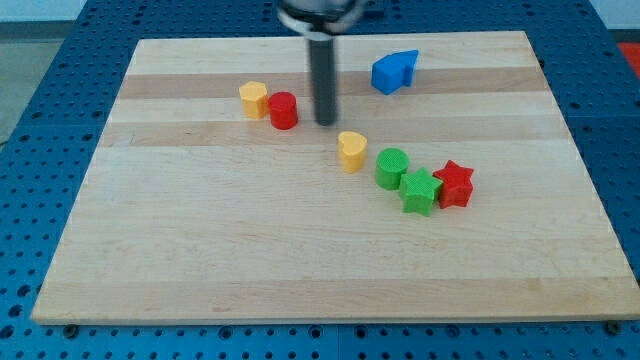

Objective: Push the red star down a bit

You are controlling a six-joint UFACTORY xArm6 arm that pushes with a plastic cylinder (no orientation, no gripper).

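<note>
Since the red star [455,184] is what I must nudge toward the view's bottom, I take it as my landmark: it touches the green star [420,192] on its view-left, with the green cylinder [392,167] just beyond. Farther to its upper left stand a yellow heart-like block [351,150], the red cylinder [283,110] and another yellow block [253,99]; the blue block [394,72] lies well above. My tip [326,122], a bare rod with nothing to open or close, touches no block and sits well to the star's upper left, so I judge I must first get above the star.
</note>
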